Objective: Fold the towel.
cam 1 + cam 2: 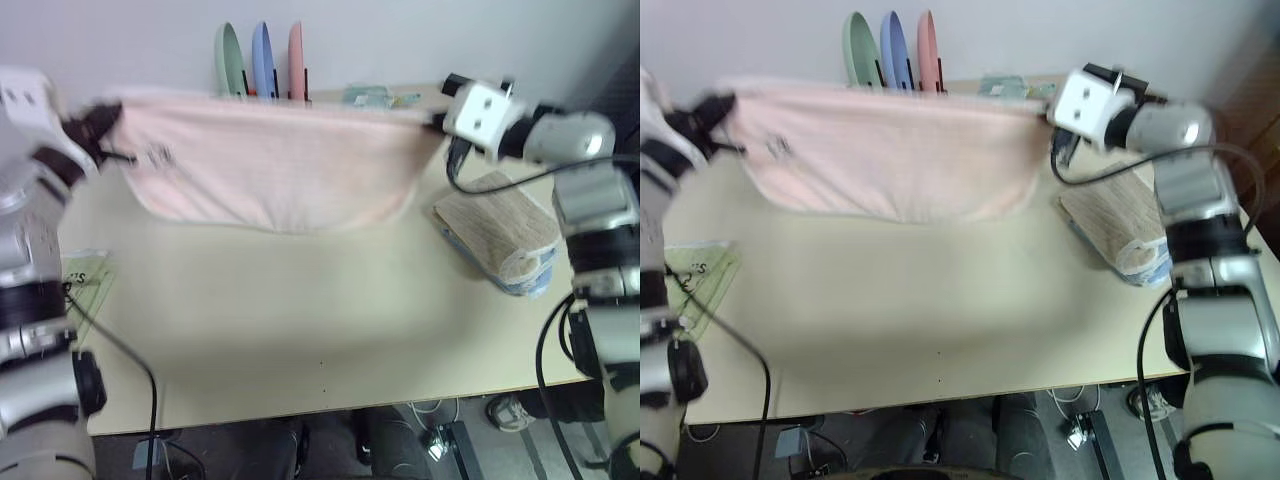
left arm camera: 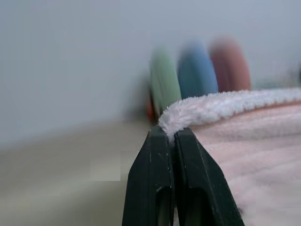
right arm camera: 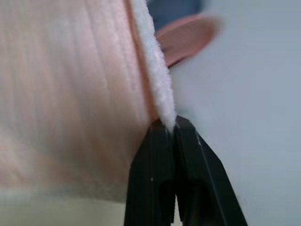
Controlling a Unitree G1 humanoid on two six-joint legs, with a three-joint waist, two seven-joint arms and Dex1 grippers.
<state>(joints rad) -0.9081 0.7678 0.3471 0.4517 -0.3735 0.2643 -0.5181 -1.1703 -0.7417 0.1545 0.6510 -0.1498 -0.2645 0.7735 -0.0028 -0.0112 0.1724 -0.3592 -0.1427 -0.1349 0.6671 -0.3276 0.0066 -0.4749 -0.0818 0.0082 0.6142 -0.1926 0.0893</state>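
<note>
The towel (image 1: 270, 165), soft, light and limp, is held stretched above the table (image 1: 300, 320), its corners pinched by the closed left gripper (image 2: 171, 134) and right gripper (image 3: 173, 126); corners are judged best.

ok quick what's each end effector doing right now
Left end effector: closed, pinching a corner of the pink towel.
Right end effector: closed, pinching the towel's opposite corner.

soft even light, blurred edges

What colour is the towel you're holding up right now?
Pale pink, with a whiter fluffy edge; the towel shows best in the left eye view.
</note>
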